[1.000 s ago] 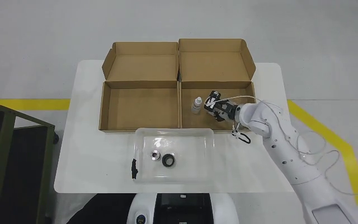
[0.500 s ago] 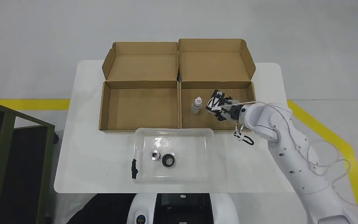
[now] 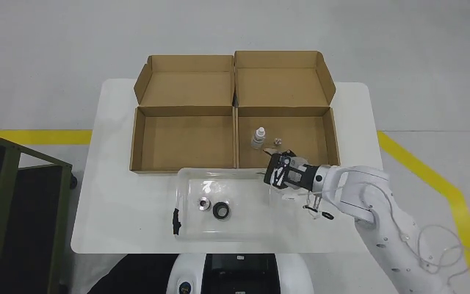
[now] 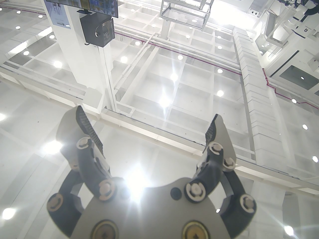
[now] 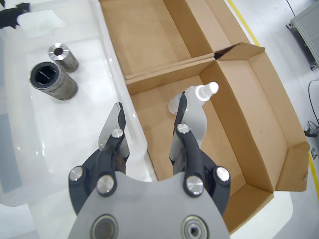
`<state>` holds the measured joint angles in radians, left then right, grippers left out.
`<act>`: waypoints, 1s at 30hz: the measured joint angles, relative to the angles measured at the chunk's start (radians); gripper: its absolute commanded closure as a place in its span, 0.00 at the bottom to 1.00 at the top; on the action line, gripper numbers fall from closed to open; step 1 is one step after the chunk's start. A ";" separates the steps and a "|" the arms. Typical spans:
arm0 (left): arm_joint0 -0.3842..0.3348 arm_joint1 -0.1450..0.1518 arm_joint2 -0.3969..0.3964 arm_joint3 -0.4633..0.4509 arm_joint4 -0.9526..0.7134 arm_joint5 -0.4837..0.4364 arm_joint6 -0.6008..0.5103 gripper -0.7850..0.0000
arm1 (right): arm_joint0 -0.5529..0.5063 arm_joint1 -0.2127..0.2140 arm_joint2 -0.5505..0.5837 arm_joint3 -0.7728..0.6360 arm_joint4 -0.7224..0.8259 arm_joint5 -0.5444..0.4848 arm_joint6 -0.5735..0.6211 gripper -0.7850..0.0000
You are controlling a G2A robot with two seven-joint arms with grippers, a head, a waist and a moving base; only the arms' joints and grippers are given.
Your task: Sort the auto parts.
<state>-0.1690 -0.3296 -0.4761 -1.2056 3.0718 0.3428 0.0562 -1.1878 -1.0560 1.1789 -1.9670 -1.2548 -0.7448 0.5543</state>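
- Right hand, spread and empty, has left the right cardboard box for the clear bin's rim.
- Small part now lies in that box, beside the bottle.
- Left hand: spread.

A pale grey floor surrounds the white table, with yellow tape at nine and four o'clock and a dark green frame at eight o'clock.

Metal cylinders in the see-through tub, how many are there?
2. The small metal cylinder and the big metal cylinder stand side by side in the clear tub. None looks hidden.
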 measured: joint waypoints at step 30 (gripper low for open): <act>0.000 0.000 0.000 0.000 0.000 0.000 0.000 0.00 | 0.076 -0.050 -0.342 0.139 -0.088 -0.037 -0.041 0.27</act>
<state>-0.1690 -0.3296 -0.4761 -1.2056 3.0718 0.3428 0.0562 -1.1119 -1.1063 0.8373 -1.8284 -1.3427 -0.7814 0.5135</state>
